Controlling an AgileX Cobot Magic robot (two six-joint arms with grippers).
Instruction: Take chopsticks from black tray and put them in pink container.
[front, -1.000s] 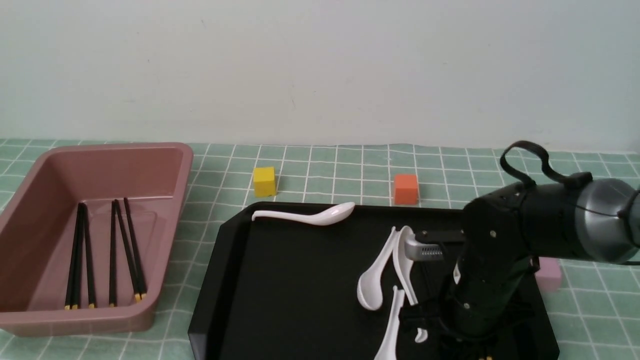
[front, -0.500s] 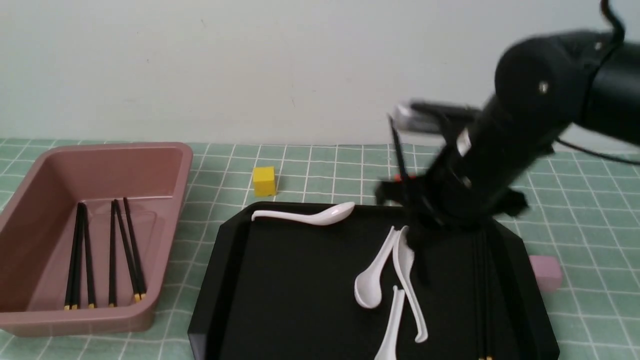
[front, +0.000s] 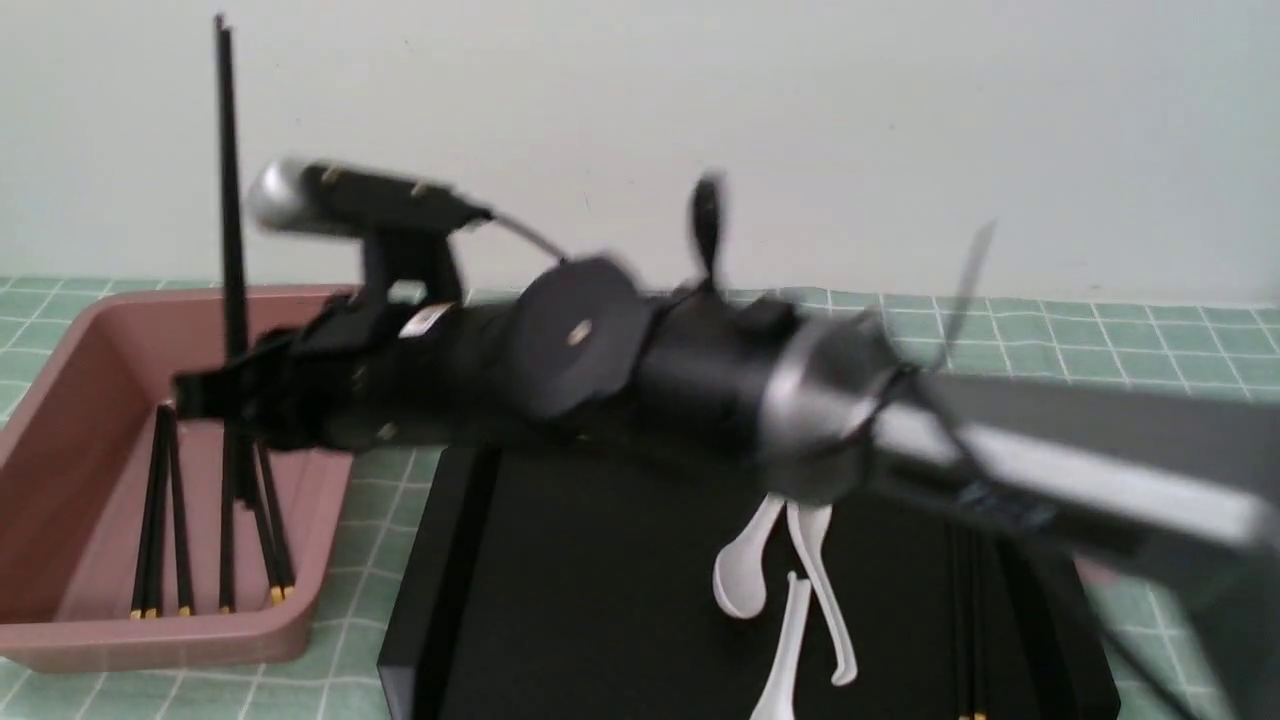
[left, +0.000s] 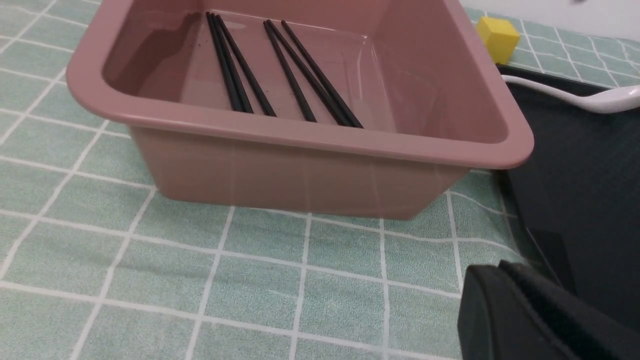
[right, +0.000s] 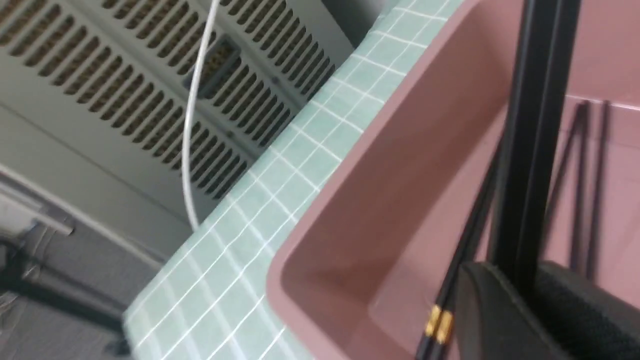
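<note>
My right gripper (front: 235, 395) is shut on a pair of black chopsticks (front: 229, 200) that stand upright over the pink container (front: 60, 370). In the right wrist view the held chopsticks (right: 532, 125) run up from between the fingers (right: 482, 305) above the container's floor (right: 400, 165). Several more chopsticks (front: 160, 520) lie flat inside the container (left: 300, 165), also seen in the left wrist view (left: 290, 70). Other chopsticks (front: 962, 620) lie on the black tray (front: 600, 600) at its right side. My left gripper (left: 502, 267) sits low beside the tray's near left corner, fingers together and empty.
Three white spoons (front: 790, 590) lie on the tray right of centre, and a fourth spoon (left: 590, 100) rests along its far rim. A yellow cube (left: 497, 37) stands on the green checked cloth behind the tray. My right arm spans across the tray.
The right arm lifted off the tray's right side with the chopsticks and swung left across the table; it now holds them over the pink container.
</note>
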